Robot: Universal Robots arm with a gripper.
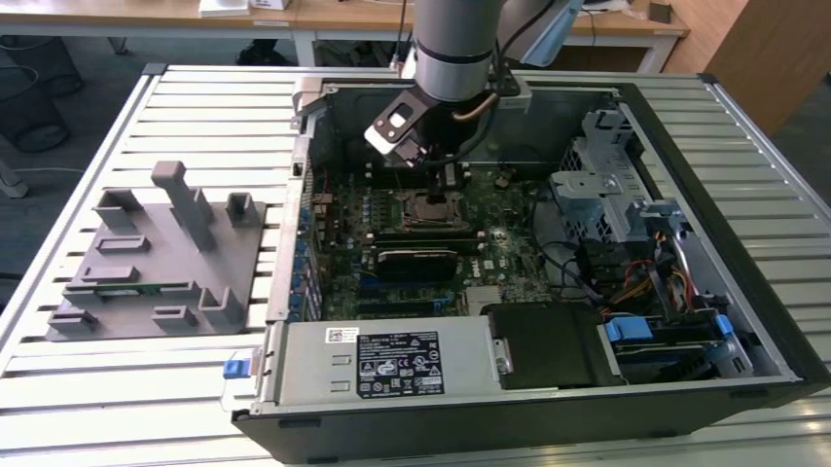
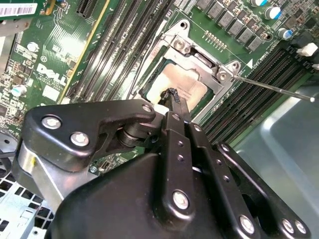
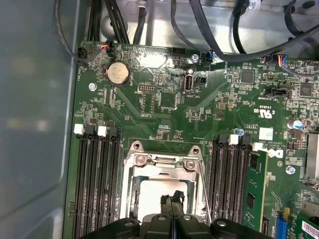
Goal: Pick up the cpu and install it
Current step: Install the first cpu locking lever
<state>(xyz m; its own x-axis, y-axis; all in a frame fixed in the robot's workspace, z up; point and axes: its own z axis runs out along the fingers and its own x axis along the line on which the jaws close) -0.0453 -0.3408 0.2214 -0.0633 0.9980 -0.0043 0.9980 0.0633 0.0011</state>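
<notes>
**Silvery cpu [image 3: 149, 193] lying in the socket, black claw [image 3: 172, 197] closed above it**

The arm [image 1: 454, 49] is hanging down into the open computer case [image 1: 520, 420], which is lying on its side on a white slatted surface [image 1: 143, 399]. In the exterior view the claw is hovering over the socket [image 1: 435, 212], in the far half of the green board [image 1: 500, 268] and towards the middle of the case.

In both wrist views the two black fingers [image 2: 178, 134] are pressing together at their tips, with no gap showing between them, and they are gripping nothing. The tips are sitting right over the middle of the cpu; I cannot tell whether they are touching its top. The cpu is lying flat inside the socket, with a metal frame [image 3: 162, 162] running round it. A thin metal lever [image 2: 271, 88] is sticking out from one corner of the frame. Rows of dark memory slots [image 3: 97, 184] are flanking the socket on two sides. A green memory strip [image 3: 255, 184] is standing at the outer edge of one bank.

A grey tray [image 1: 156, 258] with upright pegs is sitting on the surface at the exterior view's left. It is just beside the case and well apart from the claw.
</notes>
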